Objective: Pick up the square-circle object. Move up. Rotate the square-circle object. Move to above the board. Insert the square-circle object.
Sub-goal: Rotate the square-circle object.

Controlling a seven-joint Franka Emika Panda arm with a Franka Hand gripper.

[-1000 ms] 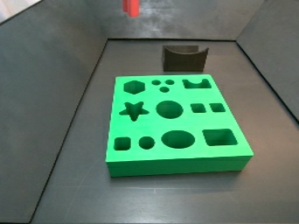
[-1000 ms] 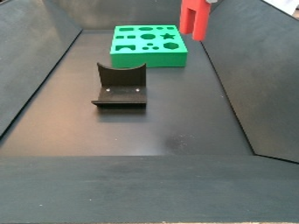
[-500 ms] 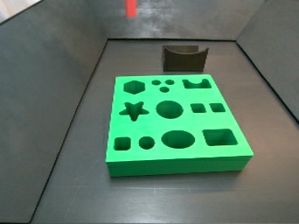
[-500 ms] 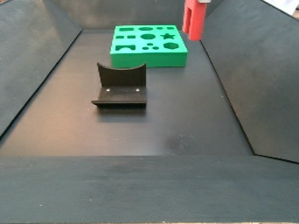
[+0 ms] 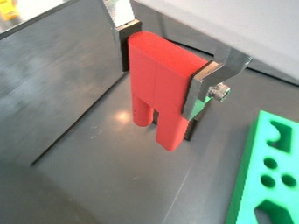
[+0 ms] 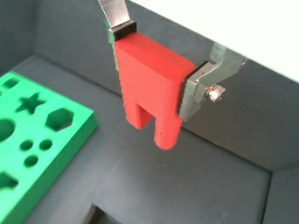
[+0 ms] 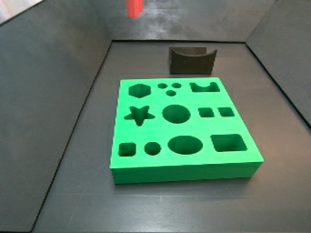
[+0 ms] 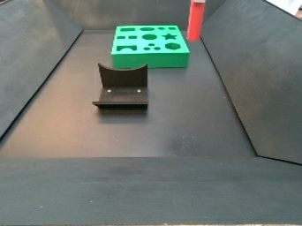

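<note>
My gripper [image 5: 162,72] is shut on the square-circle object [image 5: 160,86], a small red block with two short legs that hang down below the fingers. Both wrist views show it held between the silver fingers [image 6: 201,86], high above the dark floor. In both side views only the red piece shows, at the top edge [image 7: 135,8] [image 8: 195,19]; the fingers are out of frame. The board [image 7: 185,127], a bright green slab with shaped cut-outs, lies flat on the floor. It also shows in both wrist views [image 5: 272,171] [image 6: 35,131], off to the side of the held piece.
The fixture [image 8: 120,86], a dark L-shaped bracket, stands on the floor apart from the board, and shows at the far end in a side view [image 7: 192,60]. Dark sloping walls [image 8: 248,53] enclose the tray.
The red piece has turned with the gripper: it looks narrower now in the side views. It stays high at the same spot.
</note>
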